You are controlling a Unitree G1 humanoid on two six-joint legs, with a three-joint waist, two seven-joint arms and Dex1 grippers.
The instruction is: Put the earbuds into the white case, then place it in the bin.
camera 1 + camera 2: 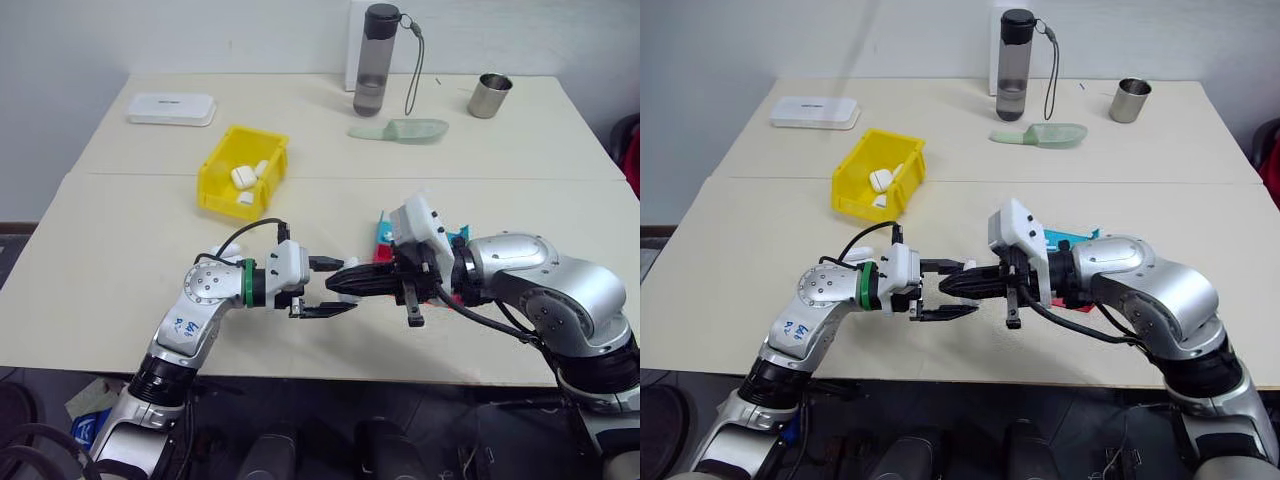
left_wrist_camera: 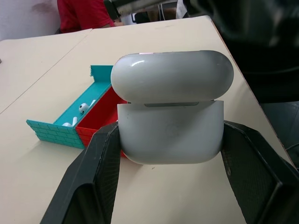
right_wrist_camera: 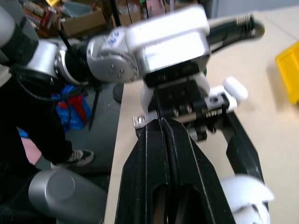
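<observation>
The white case (image 2: 170,126) sits clamped between the two black fingers of my left gripper (image 1: 343,284), held a little above the table's front edge. I see it from its hinge side and cannot tell whether the lid is fully down. My right gripper (image 3: 161,123) points at it from the right, fingers pressed together, with its tips close to the case. Two earbuds (image 2: 83,108) lie in the blue half of a red-and-blue tray (image 2: 56,132). The yellow bin (image 1: 215,178) stands further back to the left with several white cases in it.
At the back of the table stand a flat white box (image 1: 172,108), a dark water bottle (image 1: 378,60), a metal cup (image 1: 490,95) and a pale green scoop (image 1: 400,130). A person in a red shirt (image 2: 81,14) is beyond the table.
</observation>
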